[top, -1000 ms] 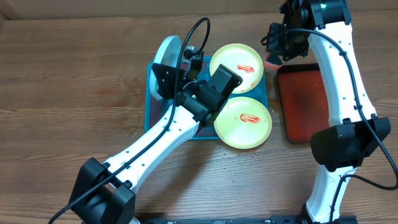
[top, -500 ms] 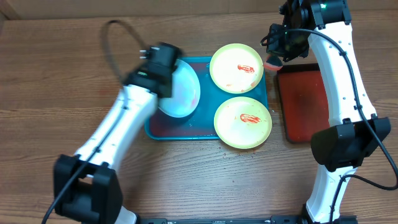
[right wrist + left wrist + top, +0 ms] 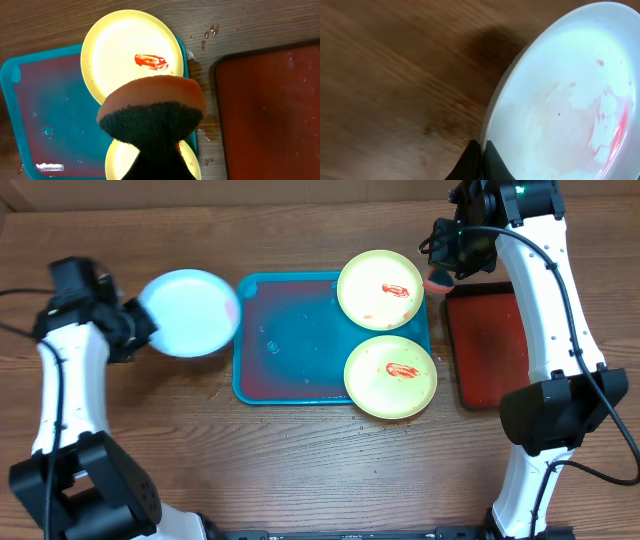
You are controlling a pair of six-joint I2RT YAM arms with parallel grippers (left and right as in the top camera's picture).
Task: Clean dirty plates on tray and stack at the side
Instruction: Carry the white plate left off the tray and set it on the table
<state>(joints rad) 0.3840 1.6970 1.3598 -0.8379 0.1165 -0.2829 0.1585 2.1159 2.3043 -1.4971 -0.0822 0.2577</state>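
Smooth glossy plastic plates (image 3: 380, 290) and tray (image 3: 290, 345), matt grained wood table (image 3: 300, 470), sponge (image 3: 150, 100) with a rough dark face.

Teal tray (image 3: 290, 345): rectangular, raised rim, flat on table, wet with a reddish film. Blue-white plate (image 3: 190, 312): off the tray, just past its left edge, rim pinched by left tool (image 3: 481, 151), faint pink smears. Far yellow-green plate (image 3: 380, 290): on tray's far right corner, overhanging the rim, red smear. Near yellow-green plate (image 3: 390, 376): on tray's near right corner, overhanging, red smear.
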